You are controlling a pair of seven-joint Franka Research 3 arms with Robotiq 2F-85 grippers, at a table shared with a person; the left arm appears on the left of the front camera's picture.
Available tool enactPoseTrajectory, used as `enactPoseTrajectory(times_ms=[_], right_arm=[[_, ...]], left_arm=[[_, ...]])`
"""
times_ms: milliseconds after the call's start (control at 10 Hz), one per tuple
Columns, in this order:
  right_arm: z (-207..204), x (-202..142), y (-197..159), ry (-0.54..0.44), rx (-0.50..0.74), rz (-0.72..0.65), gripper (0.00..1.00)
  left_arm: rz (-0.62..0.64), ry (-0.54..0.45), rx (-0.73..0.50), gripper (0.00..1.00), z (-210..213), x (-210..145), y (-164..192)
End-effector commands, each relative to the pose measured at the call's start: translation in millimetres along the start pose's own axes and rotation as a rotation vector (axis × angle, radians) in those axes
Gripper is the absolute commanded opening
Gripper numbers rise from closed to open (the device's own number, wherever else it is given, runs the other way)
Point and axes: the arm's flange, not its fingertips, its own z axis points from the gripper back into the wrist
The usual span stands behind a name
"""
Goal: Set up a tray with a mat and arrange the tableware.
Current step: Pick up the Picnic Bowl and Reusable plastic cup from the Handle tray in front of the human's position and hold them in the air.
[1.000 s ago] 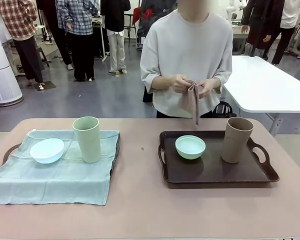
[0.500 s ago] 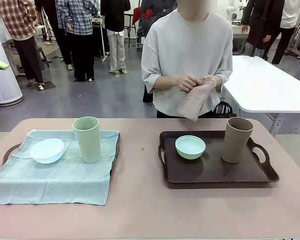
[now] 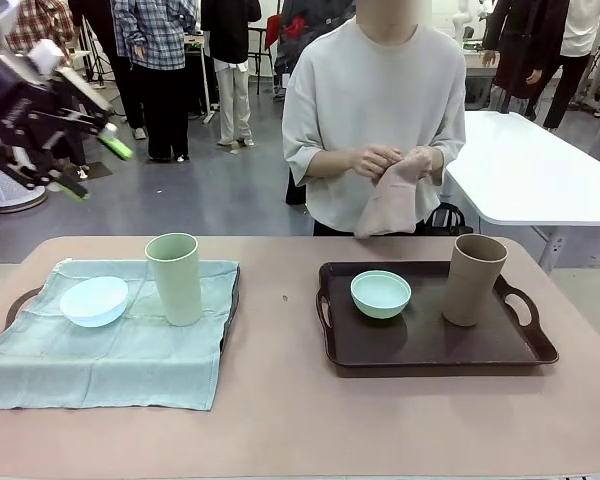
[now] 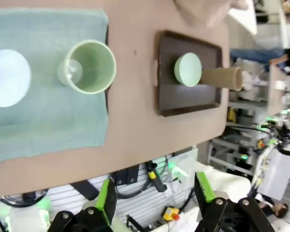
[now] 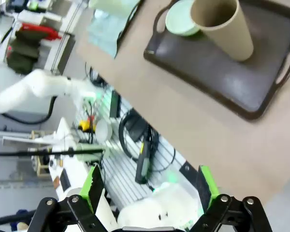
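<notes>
Handling the tableware and the second mat calls for the notes below.

Left tray [image 3: 20, 300], at the left side of the table [image 3: 280, 420], is covered by a teal mat [image 3: 110, 365]. The blue bowl [image 3: 94, 300] sits near this tray's far-left corner. The green tumbler [image 3: 175, 278] stands upright near its far edge, toward the right.

Right tray [image 3: 435, 350] is bare of any mat. The mint bowl [image 3: 380, 293] rests near its far edge, left of centre. The tan tumbler [image 3: 474, 279] stands upright right of its centre. A person at the table's far edge holds a tan cloth [image 3: 388, 200] in both hands [image 3: 375, 160], clear of the right tray.

Left gripper [image 3: 98, 171] hangs high beyond the left tray's far-left corner, jaws spread, holding nothing. Right gripper [image 5: 149, 186] is spread wide and empty, high above the table with the right tray in its view.

Bowls and tumblers look matte, rigid and light, so slip risk is low. The tall tumblers likely tip under a side push. Grip a tumbler across its wall below the rim. Pinch a bowl at its rim. The cloth is limp, so take it at a corner or edge. The right tray likely needs clearing before the cloth is laid.
</notes>
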Motion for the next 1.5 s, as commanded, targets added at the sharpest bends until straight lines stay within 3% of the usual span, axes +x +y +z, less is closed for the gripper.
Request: enactPoseTrajectory(times_ms=[0,200,300,400,900,1000,1300,1400], right_arm=[[16.8,-5.3,-13.2,0.081,0.039,0.044,1.00],[16.5,-6.4,-24.9,0.086,0.147,0.070,1.00],[17.3,-6.5,-29.7,0.050,0.189,0.042,1.00],[7.1,-9.9,-15.2,0.073,0.086,0.041,1.00],[10.2,-8.2,-17.2,0.074,0.107,0.050,1.00],[3.4,10.6,-15.6,0.063,0.088,0.221,1.00],[-3.0,90.0,-15.2,-0.262,0.058,0.367,1.00],[-3.1,106.9,-17.0,-0.319,0.011,0.389,1.00]], left_arm=[[-0.006,-0.055,0.139,0.85,-25.9,15.4,-21.6],[-0.037,-0.144,0.228,0.85,-61.6,24.4,-47.7],[-0.030,-0.127,0.212,0.85,-70.0,24.3,-50.5],[-0.060,-0.094,0.158,0.85,-51.6,12.6,-38.7],[-0.103,-0.106,0.158,0.85,-65.5,21.7,-53.4],[-0.113,-0.113,0.155,0.85,-86.4,31.9,-74.8],[-0.129,-0.202,0.169,0.85,-143.7,73.3,-146.0],[-0.138,-0.231,0.185,0.85,-158.0,76.1,-162.4]])
